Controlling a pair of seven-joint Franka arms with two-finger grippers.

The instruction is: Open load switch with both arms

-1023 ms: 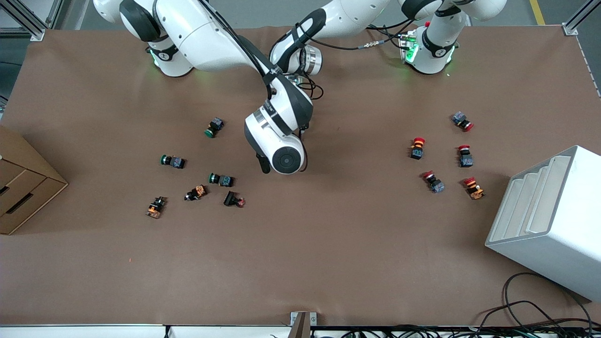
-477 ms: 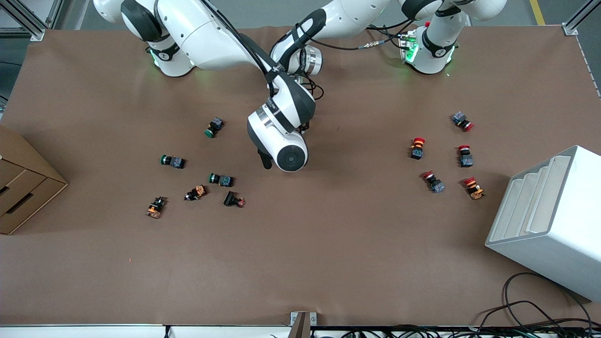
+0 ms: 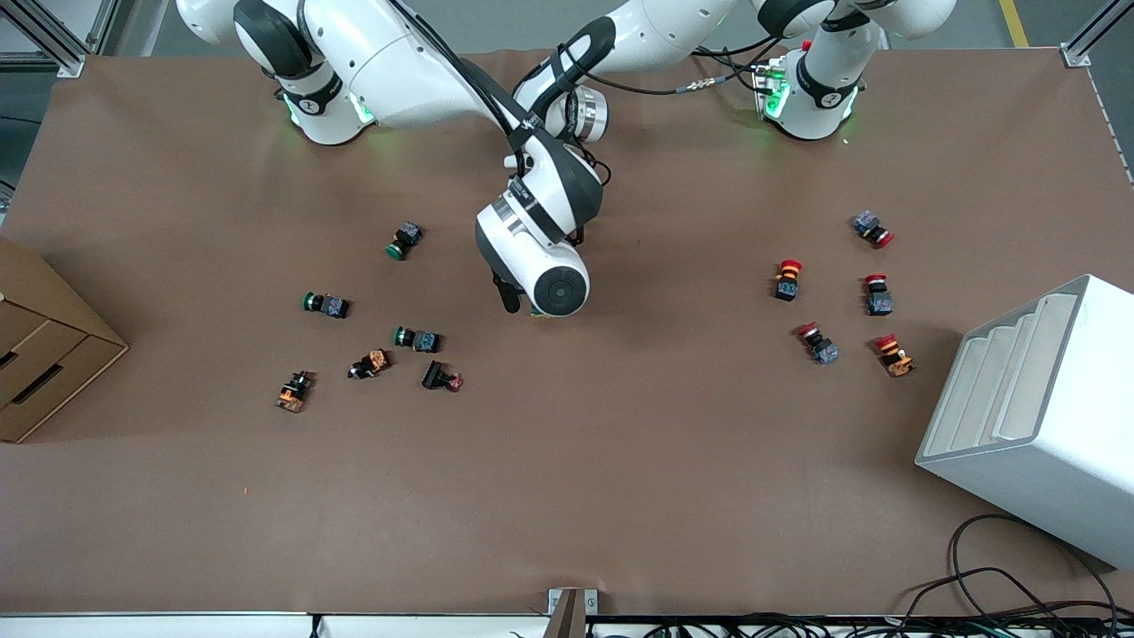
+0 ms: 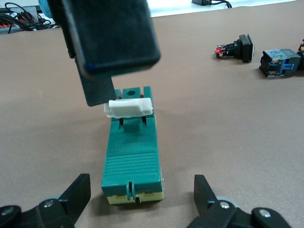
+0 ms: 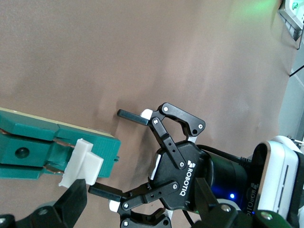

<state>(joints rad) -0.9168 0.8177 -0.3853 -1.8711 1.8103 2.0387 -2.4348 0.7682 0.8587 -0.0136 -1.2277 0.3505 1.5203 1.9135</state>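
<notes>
The load switch is a dark-green block lying flat on the brown table near its middle, with a white piece at one end. My left gripper is low over the table and open, a finger on each side of the switch's plain end without touching it. My right gripper is open over the other end and does not touch the white piece. In the front view the right arm's wrist covers the switch except a sliver.
Green-capped push buttons and other small parts lie toward the right arm's end. Red-capped buttons lie toward the left arm's end. A cardboard box and a white rack stand at the table's two ends.
The right arm's wrist has shifted a little toward the left arm's end, over the switch. The left arm has stayed still.
</notes>
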